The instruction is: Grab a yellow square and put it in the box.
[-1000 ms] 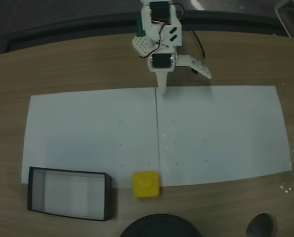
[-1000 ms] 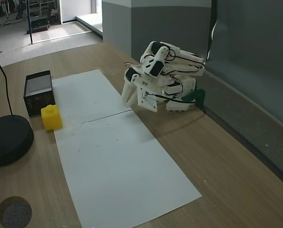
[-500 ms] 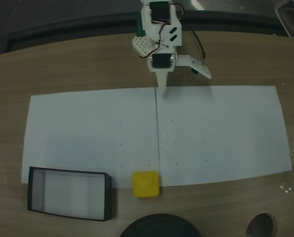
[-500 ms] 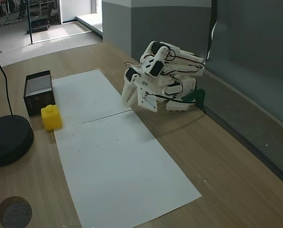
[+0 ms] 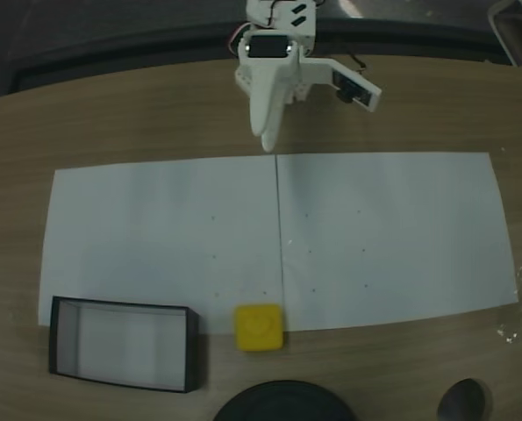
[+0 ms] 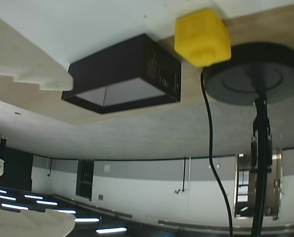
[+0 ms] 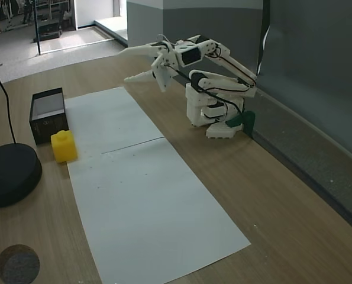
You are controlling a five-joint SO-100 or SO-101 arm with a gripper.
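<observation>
The yellow square [image 5: 260,327] lies on the wood at the near edge of the white paper [image 5: 155,228], just right of the box [image 5: 189,360], a black-walled tray with a pale bottom. In a fixed view from the side the yellow square [image 7: 64,145] sits next to the box [image 7: 38,127]. My gripper [image 7: 130,64] is raised high near the arm's base, open and empty, pointing toward them from far off. From above, the gripper [image 5: 267,136] hangs beyond the paper's far edge. The wrist view, upside down, holds the yellow square [image 6: 202,37], the box [image 6: 137,59] and two white fingers [image 6: 28,66].
A dark round stand base [image 7: 7,174] with a cable sits on the wood close to the block, also seen as the stand base [image 5: 282,405] at the bottom edge. A small dark disc [image 7: 17,263] lies near the table corner. Two white paper sheets [image 7: 140,201] cover the middle.
The arm has unfolded from its low resting pose. The gripper has risen off the table near the paper's far edge and now points outward with its jaws apart.
</observation>
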